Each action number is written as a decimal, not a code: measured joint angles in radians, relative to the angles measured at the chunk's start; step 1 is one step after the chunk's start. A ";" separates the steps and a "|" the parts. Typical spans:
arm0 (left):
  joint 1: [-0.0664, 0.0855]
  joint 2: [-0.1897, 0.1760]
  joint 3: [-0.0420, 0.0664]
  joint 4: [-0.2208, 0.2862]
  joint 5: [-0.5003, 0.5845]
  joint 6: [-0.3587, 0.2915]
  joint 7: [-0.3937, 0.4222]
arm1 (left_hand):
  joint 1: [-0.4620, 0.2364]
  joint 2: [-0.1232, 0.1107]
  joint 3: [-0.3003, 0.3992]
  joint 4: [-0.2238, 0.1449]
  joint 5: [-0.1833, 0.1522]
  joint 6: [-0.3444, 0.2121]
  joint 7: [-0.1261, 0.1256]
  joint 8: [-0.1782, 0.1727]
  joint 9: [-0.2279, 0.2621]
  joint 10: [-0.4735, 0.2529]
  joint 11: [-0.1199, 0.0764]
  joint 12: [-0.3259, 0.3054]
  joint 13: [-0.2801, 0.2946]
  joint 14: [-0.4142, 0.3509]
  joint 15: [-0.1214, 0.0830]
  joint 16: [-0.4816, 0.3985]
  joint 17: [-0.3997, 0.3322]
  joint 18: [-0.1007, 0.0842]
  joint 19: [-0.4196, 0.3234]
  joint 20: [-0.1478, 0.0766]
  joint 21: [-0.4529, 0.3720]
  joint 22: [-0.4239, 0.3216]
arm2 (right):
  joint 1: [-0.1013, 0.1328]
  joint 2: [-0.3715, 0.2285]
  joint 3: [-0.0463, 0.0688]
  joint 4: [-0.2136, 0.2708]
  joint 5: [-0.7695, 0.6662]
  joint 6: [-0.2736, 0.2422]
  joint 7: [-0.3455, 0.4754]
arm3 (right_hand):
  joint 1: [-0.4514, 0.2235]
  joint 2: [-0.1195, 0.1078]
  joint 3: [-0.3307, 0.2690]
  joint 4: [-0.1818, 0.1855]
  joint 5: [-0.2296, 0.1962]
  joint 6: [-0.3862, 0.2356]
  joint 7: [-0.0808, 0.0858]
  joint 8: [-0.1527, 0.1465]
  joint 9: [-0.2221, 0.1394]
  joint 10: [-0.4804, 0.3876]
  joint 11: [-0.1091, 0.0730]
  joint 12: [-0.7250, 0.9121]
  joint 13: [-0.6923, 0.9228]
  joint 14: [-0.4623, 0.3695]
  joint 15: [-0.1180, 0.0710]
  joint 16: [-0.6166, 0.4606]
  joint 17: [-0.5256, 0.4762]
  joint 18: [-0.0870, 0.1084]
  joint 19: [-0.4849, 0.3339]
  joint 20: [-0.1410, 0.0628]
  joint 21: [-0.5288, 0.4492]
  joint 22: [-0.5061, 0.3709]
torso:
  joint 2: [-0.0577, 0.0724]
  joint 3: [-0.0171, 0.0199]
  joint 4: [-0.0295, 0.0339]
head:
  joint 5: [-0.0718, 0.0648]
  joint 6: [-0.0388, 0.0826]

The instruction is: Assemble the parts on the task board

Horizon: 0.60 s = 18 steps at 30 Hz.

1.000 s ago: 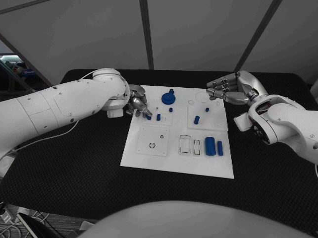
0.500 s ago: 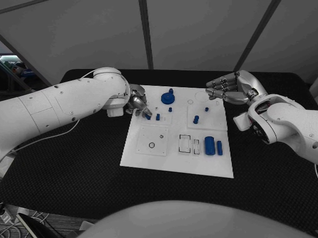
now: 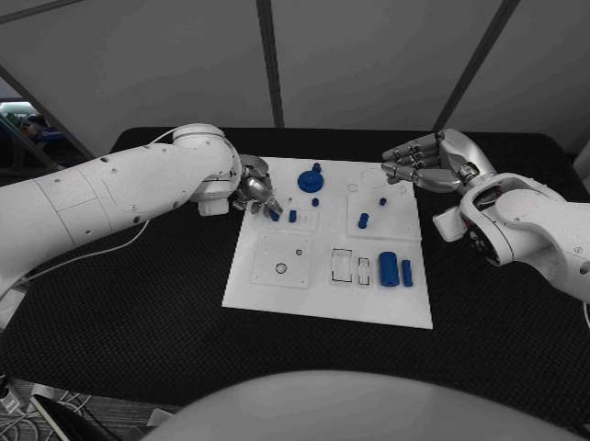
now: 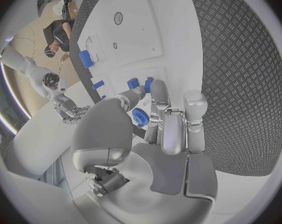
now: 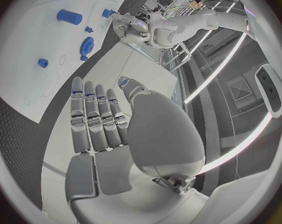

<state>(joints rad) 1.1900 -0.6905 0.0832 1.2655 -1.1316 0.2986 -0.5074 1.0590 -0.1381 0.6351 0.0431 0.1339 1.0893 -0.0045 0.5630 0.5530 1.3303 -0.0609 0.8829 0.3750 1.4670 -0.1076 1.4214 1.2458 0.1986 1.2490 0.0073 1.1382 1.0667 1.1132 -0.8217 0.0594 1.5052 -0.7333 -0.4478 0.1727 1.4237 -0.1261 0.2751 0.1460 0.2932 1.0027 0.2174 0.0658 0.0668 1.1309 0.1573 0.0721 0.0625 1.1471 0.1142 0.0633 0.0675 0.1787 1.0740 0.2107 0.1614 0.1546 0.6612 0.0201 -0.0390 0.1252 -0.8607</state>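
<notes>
The white task board (image 3: 279, 292) lies mid-table. My left hand (image 3: 256, 193) hangs over its far-left corner. The thumb and a fingertip (image 4: 158, 86) close in around a small blue peg (image 4: 148, 84) that stands beside a second peg (image 3: 292, 216). Whether they grip the peg is hidden. A blue gear (image 3: 312, 181) sits just beyond the left hand, clear of its fingers. My right hand (image 3: 421, 165) hovers at the board's far-right corner with its fingers curled and nothing in them.
Another blue peg (image 3: 364, 220) stands on the board's right half. A large blue cylinder (image 3: 391, 269) and a thinner one (image 3: 408, 272) lie near its right edge. Black table (image 3: 136, 303) surrounds the board.
My left hand has stayed in place at the pegs. The right hand and the parts stay where they were.
</notes>
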 measured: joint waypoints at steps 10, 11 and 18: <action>0.000 0.001 0.000 0.000 0.003 0.001 0.000 | -0.026 -0.003 -0.044 0.019 0.001 0.008 -0.007 0.012 0.004 0.012 -0.012 0.011 0.015 -0.005 -0.005 0.000 0.001 0.000 0.011 -0.004 0.007 0.014 | 0.000 -0.001 0.000 0.001 0.000 0.000 0.000 | 0.000 0.000 0.000 0.000 0.000 0.000 0.000 0.000 0.000 0.000 0.000 0.000 0.000 0.000 0.000 0.000 0.000 0.000 0.000 0.000 0.000 0.000 | 0.000 -0.0001 0.0004 | -0.001 -0.003; 0.000 0.001 0.000 0.000 0.003 0.001 0.001 | -0.026 -0.003 -0.044 0.019 0.001 0.008 -0.007 0.012 0.005 0.012 -0.012 0.011 0.015 -0.005 -0.005 0.000 0.001 0.000 0.011 -0.004 0.009 0.014 | 0.000 -0.001 0.000 0.001 0.000 0.000 0.000 | 0.000 0.000 0.000 0.000 0.000 0.000 0.000 0.000 0.000 0.000 0.000 0.000 0.000 0.000 0.000 0.000 0.000 0.000 0.000 0.000 0.000 0.000 | 0.000 -0.0003 0.0004 | -0.001 -0.003; -0.001 0.000 -0.001 0.001 0.005 0.004 0.001 | -0.031 -0.008 -0.056 0.023 0.002 0.010 -0.004 0.015 0.005 0.013 -0.012 0.011 0.022 -0.005 -0.005 0.000 0.002 0.000 0.013 -0.006 0.014 0.020 | 0.000 -0.002 0.000 0.001 0.000 0.000 0.000 | 0.000 0.000 0.000 0.000 0.000 0.000 0.000 0.000 0.000 0.000 0.000 0.000 0.000 0.000 0.000 0.000 0.000 0.000 0.000 0.000 0.000 0.000 | 0.000 -0.0005 0.0005 | -0.002 -0.004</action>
<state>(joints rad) 1.1892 -0.6901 0.0826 1.2660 -1.1270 0.3023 -0.5065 1.0276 -0.1459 0.5790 0.0657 0.1355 1.0997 -0.0089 0.5779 0.5577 1.3428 -0.0732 0.8935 0.3970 1.4616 -0.1129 1.4214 1.2476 0.1987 1.2619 0.0016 1.1523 1.0867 1.1132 -0.8240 0.0594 1.5062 -0.7332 -0.4477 0.1723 1.4237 -0.1261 0.2751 0.1460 0.2932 1.0027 0.2174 0.0658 0.0669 1.1309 0.1573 0.0721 0.0625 1.1471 0.1142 0.0633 0.0675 0.1788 1.0739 0.2107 0.1614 0.1548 0.6612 0.0197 -0.0385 0.1237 -0.8648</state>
